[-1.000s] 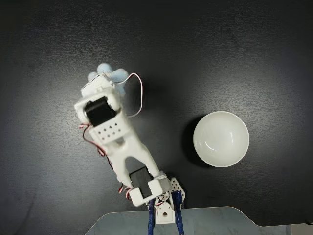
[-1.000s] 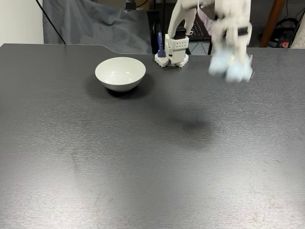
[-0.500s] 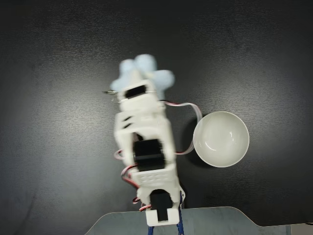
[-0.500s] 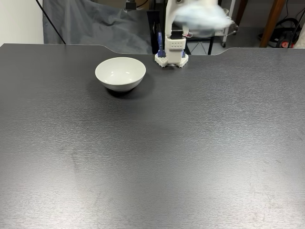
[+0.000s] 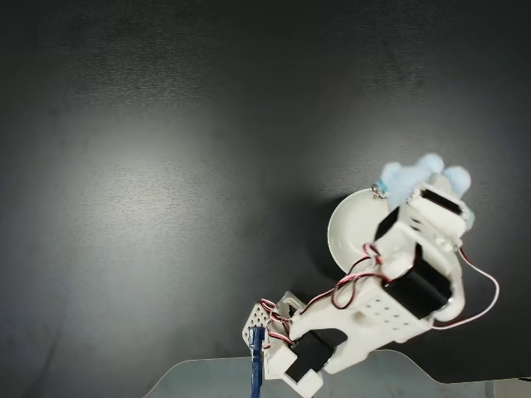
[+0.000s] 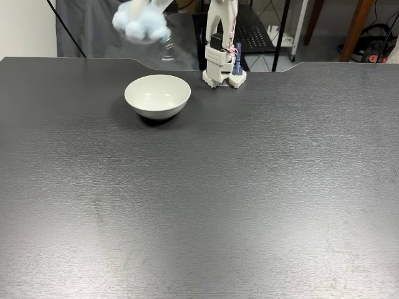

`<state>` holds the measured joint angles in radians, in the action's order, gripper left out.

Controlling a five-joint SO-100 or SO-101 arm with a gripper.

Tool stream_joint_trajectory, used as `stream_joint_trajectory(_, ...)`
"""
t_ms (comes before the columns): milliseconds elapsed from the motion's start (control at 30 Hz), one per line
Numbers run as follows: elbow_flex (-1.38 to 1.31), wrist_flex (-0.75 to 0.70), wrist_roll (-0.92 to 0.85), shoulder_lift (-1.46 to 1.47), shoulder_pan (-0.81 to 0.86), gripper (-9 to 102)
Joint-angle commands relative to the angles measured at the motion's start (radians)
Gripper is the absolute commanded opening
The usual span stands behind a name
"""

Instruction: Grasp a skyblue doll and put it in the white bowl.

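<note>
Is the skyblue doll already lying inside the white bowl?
No, the skyblue doll hangs in the air above the white bowl, whose inside is empty.

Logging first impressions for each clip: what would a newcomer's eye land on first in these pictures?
The fluffy skyblue doll stands out first: it hangs blurred in the air, carried by the gripper high above the dark table. Next comes the white bowl, bright against the black surface, near the arm's base; seen from above, the arm covers much of the bowl, with the doll at its far rim.
</note>
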<state>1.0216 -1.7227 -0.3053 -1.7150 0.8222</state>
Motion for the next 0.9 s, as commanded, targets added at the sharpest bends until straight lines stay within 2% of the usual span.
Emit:
stream_joint_trajectory(0,0.152,-0.051,-0.092,-0.081,0.084,-1)
stream_joint_trajectory(433,0.465,-0.051,-0.126,-0.081,0.097,-1)
stream_joint_trajectory(867,0.520,-0.051,-0.129,-0.080,0.094,2)
